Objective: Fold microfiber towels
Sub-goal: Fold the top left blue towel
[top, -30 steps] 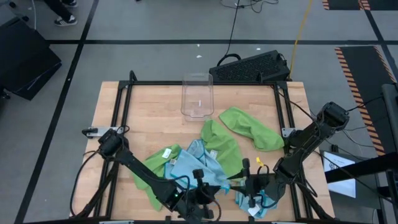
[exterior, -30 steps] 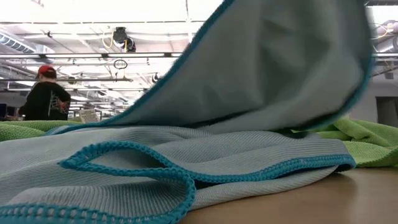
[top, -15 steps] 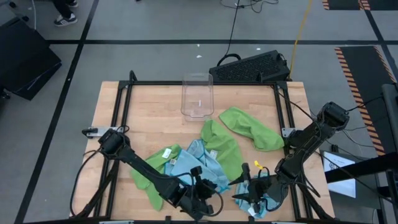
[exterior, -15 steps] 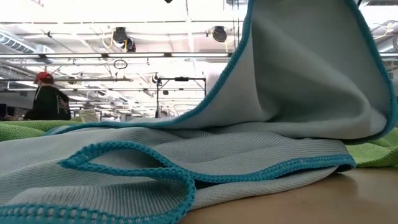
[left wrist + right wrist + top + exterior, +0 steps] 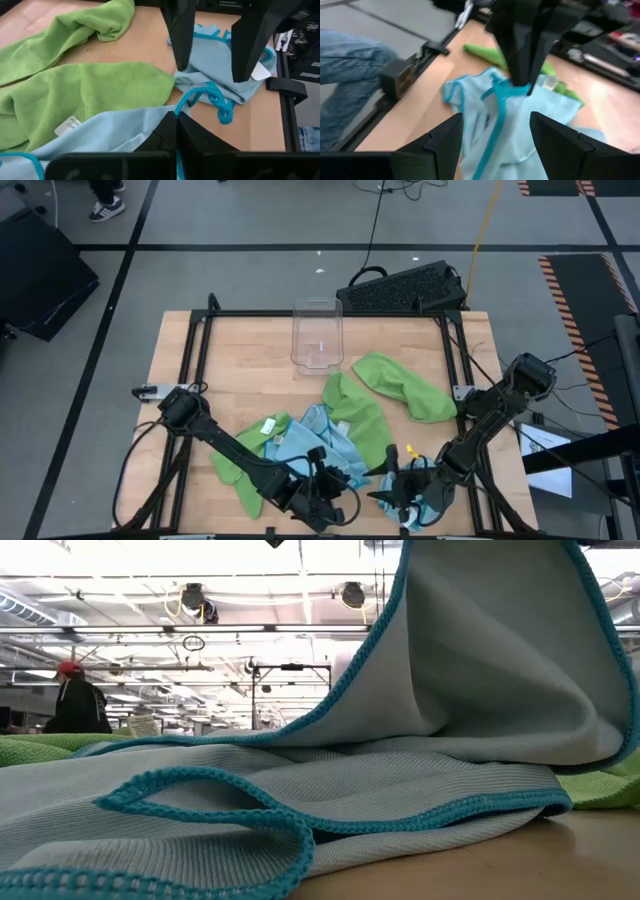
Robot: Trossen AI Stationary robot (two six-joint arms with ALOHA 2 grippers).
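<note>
On the counter the towels lie in a loose heap toward the front: two green ones at centre and right, another green one at front left, and a blue towel spread over the middle. They look light, soft and floppy, likely to sag and crease wherever they are lifted, so a hemmed corner or the stitched teal edge seems the surest place to pinch. The left gripper, at the front edge, has its jaws pressed together on a corner of that blue towel. The right gripper, just beside it at front right, hangs with jaws spread over a second, bunched blue cloth.

The high view alone gives the whole layout, including the clear bin standing apart at the back. The low view shows the blue towel lifted in a tall fold with its hem curling. The left wrist view shows a white tag on the green towel
</note>
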